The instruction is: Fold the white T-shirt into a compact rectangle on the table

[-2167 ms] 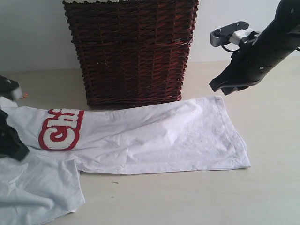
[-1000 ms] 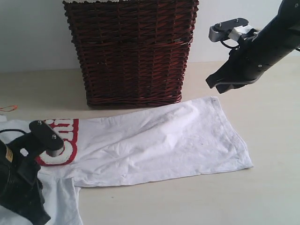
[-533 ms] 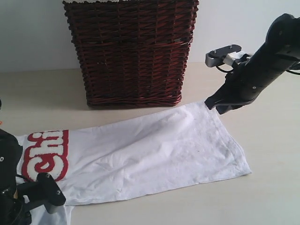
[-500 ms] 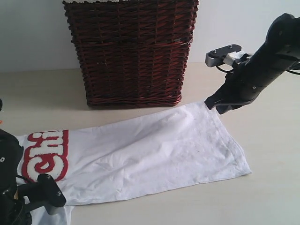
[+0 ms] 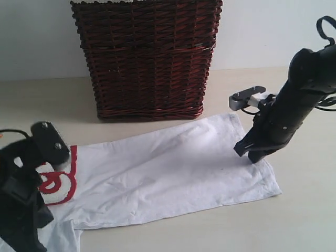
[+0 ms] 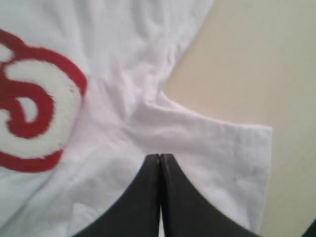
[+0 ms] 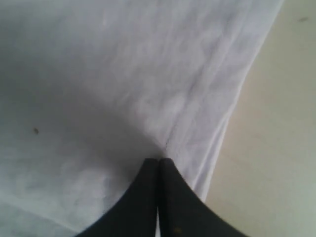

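The white T-shirt [image 5: 157,173] lies spread flat on the table [image 5: 304,220], with its red-outlined word strip [image 5: 60,184] at the left end. My left gripper [image 5: 38,231] is shut. Its tips [image 6: 160,157] hover over the cloth [image 6: 197,148] just beside the sleeve's armpit, near the red lettering [image 6: 29,103]. My right gripper [image 5: 249,154] is also shut, its tips [image 7: 159,160] pressed on the shirt [image 7: 98,74] next to the hem seam at the right end. No cloth shows between either pair of jaws. The left arm hides part of the lettering.
A tall dark wicker basket [image 5: 147,58] stands at the back, just behind the shirt's far edge. Bare tabletop [image 5: 210,231] runs along the front and to the right of the hem.
The shirt has slid away from the basket toward the front. My right gripper has moved from the shirt's far right corner down along the hem. The left arm has shifted over the lettering.
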You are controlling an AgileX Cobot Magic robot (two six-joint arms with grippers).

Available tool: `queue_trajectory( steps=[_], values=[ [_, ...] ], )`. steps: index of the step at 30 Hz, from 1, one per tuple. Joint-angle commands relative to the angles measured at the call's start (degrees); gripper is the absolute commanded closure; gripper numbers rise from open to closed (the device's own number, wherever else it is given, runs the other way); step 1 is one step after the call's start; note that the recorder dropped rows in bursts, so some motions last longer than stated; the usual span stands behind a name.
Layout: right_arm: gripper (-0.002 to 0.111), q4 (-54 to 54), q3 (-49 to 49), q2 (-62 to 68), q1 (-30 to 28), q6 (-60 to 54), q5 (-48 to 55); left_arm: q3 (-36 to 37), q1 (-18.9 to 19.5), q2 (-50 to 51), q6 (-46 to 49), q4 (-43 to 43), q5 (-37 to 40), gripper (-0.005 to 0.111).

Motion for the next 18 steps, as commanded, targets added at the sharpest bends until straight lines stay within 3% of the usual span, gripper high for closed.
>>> queue_trajectory(
  steps=[1, 12, 18],
  values=[
    [0.108, -5.7, 0.4, 4.1, -0.1, 6.4, 5.0, 0.0, 1.9, -7.2, -1.1, -0.3, -2.2, 0.107],
    [0.108, -13.2, 7.2, 1.6, -0.1, 13.6, 12.4, 0.0, 3.0, -11.1, 0.7, -3.3, -1.8, 0.107],
    [0.108, -13.6, 7.0, -5.0, -0.1, 13.6, 9.0, 4.8, -1.9, -11.1, 5.6, -5.8, 0.7, 0.101]
  ],
)
